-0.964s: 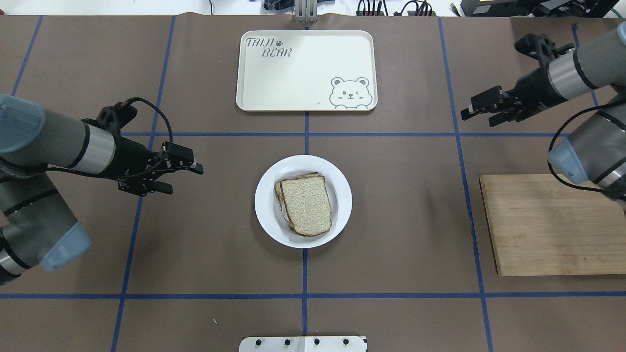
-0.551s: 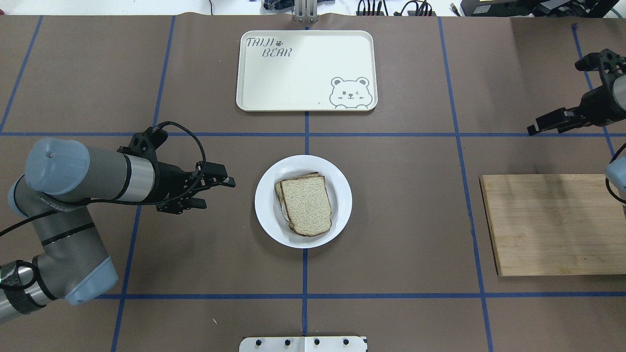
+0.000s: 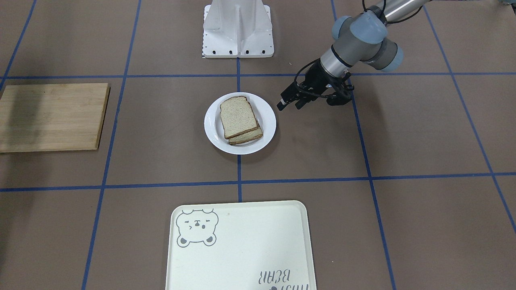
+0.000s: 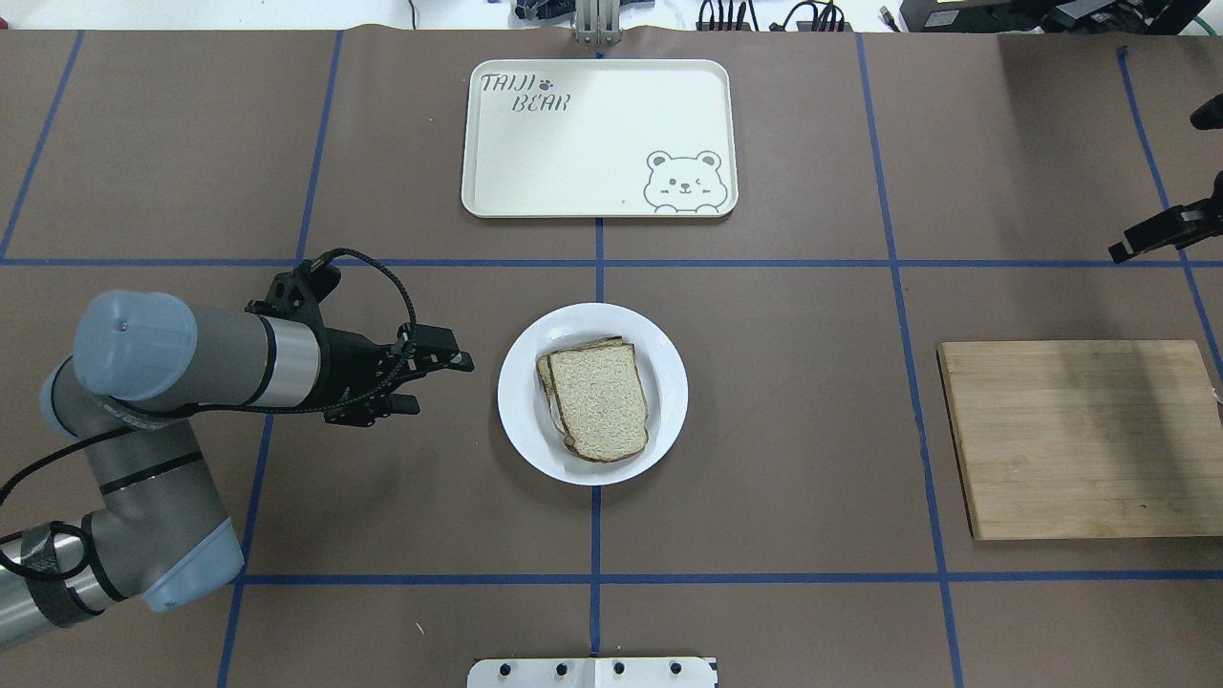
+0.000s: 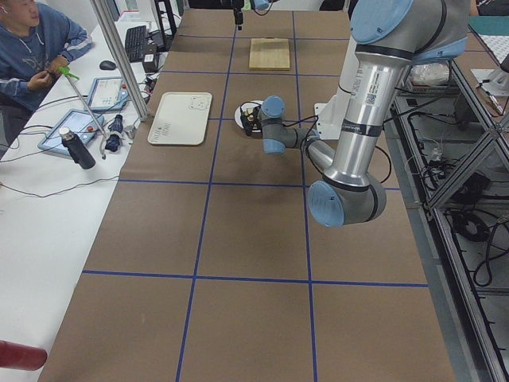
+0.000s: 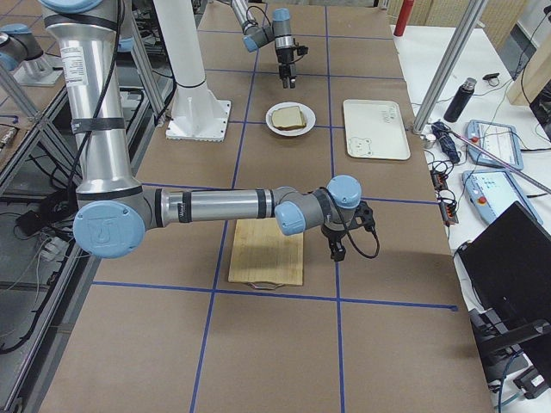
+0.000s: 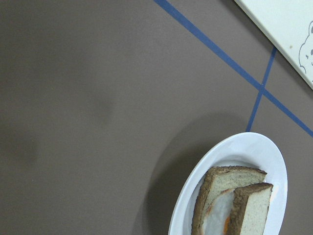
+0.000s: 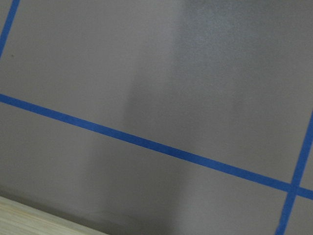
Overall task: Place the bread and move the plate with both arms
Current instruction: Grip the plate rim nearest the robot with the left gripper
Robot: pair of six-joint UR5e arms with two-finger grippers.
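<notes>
Bread (image 4: 602, 401) rests on the plate (image 4: 521, 420) at frame centre, placement apparently done, as the empty, spread left hand (image 4: 444, 384) edges nearer its rim for the lift while the right hand (image 4: 1127, 247), empty, its opening unreadable, retreats to the right edge.

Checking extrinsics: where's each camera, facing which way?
Front-facing: across the table, facing the base, down on plate, bread, tray, cutting board; left arm only.
Overhead: behind the base, looking forward and down; left gripper, right gripper at the edge.
Exterior left: table's end, looking along it; left arm near.
Exterior right: opposite end; right arm near, left far.
Left wrist: down at the plate; no body.
Right wrist: down at table, cutting board edge; no body.
Shared: front-facing and overhead show one layout, flipped.
</notes>
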